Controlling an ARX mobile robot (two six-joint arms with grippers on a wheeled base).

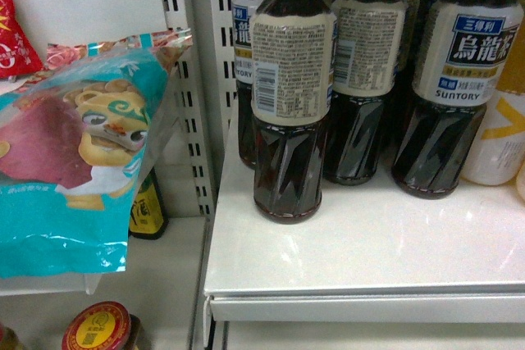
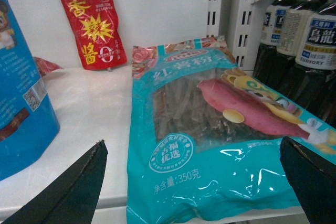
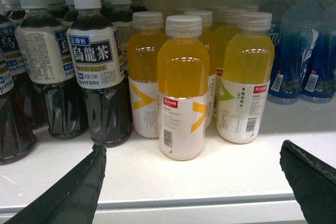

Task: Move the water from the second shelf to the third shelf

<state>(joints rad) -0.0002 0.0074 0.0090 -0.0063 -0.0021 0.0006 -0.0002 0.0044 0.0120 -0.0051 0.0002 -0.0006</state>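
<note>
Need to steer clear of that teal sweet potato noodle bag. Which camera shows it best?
The left wrist view: the teal noodle bag lies nearly whole, front up, on the white shelf, between the open left end effector's fingertips. The head view shows the bag only partly, cut off at the left edge. The right wrist view shows none of it.

Glossy crinkled plastic wraps the teal snack bag (image 2: 220, 145); the white shelf (image 1: 369, 243) looks smooth, perhaps painted metal.
</note>
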